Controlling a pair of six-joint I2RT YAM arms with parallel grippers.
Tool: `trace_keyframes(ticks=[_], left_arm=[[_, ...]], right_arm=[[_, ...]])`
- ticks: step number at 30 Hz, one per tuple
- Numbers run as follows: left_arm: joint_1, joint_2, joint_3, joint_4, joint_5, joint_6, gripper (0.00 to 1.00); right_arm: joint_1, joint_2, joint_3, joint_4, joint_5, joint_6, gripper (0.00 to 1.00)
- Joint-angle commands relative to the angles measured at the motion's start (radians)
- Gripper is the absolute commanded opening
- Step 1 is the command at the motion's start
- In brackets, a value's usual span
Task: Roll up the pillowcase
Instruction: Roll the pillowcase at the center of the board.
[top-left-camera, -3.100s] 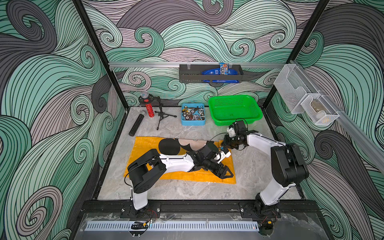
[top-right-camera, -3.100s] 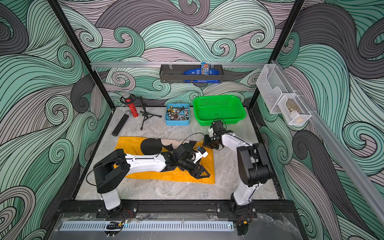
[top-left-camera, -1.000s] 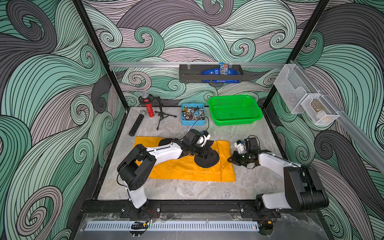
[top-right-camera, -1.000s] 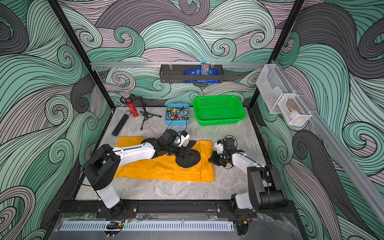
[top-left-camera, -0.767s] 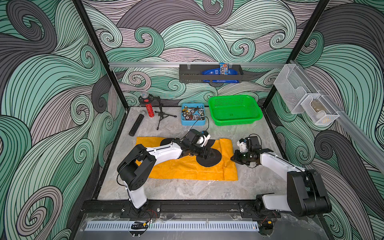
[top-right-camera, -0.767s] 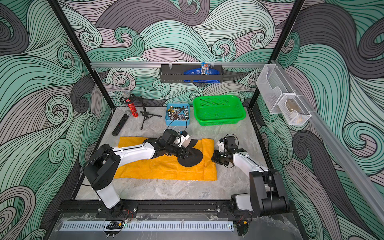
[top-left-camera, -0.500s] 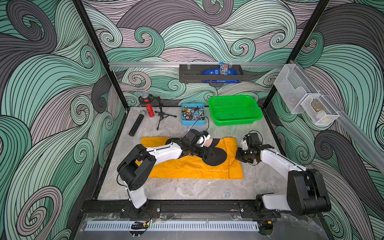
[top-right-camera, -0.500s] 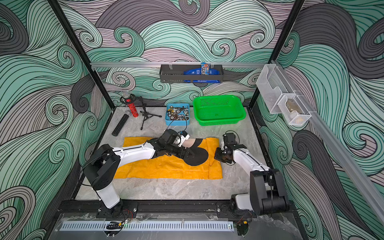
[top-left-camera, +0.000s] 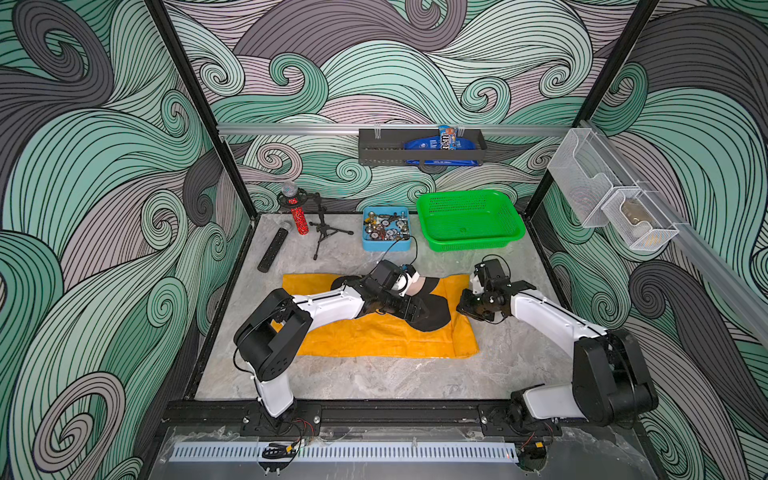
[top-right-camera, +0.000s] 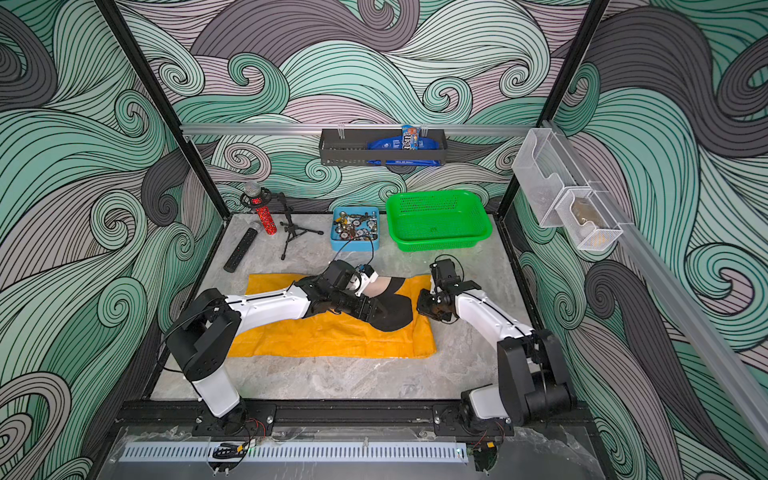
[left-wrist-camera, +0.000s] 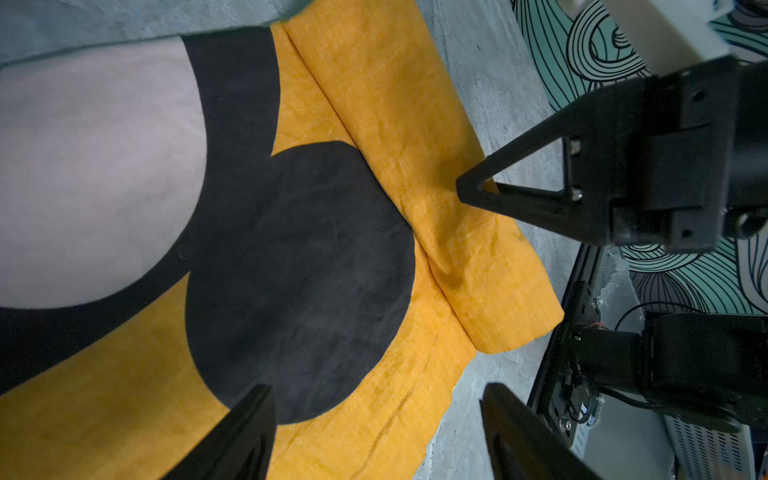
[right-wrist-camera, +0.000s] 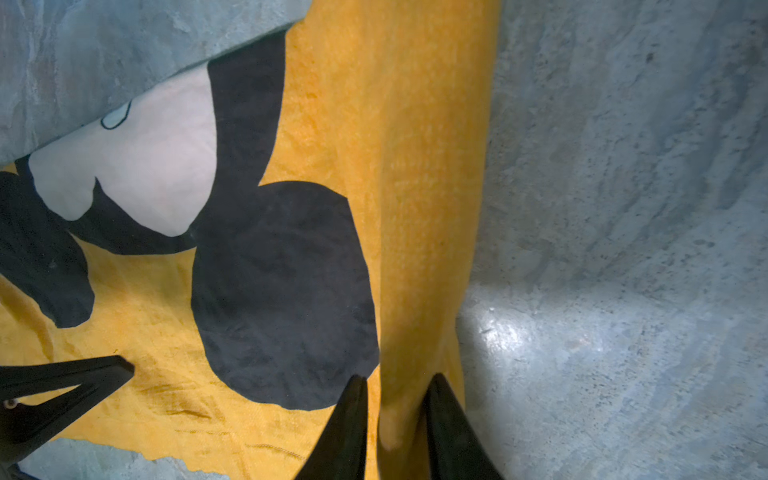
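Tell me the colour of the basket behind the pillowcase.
The basket is bright green, with perforated walls; a top view shows it best.

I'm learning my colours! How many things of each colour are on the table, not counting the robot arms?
Yellow: 1, the pillowcase
Green: 1, the basket
Blue: 1, the box of small parts
Red: 1, the glittery microphone
Black: 2, the tripod stand and the long microphone lying flat
Total: 6

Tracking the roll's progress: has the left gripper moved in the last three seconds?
Yes. In a top view the left gripper has moved back toward the blue bin, away from the front rail.
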Motion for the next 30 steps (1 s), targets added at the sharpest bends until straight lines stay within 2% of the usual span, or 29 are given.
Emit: trace_keyframes(ticks=[1, 18, 25, 30], left_arm=[[0.006, -0.041, -0.007, -0.017, 0.011, 0.02, 0.81], [0.021, -0.118, -0.086, -0.024, 0.013, -0.002, 0.8], [0.013, -0.146, -0.139, 0.023, 0.033, -0.056, 0.8], [-0.045, -0.157, -0.129, 0.056, 0.034, -0.089, 0.8]], right_arm=[[0.035, 0.011, 0.038, -0.009, -0.02, 0.039, 0.27], [0.214, 0.178, 0.086, 0.141, -0.097, 0.085, 0.18], [0.206, 0.19, 0.107, 0.2, -0.187, 0.024, 0.2], [0.082, 0.056, 0.098, 0.198, -0.292, -0.005, 0.26]])
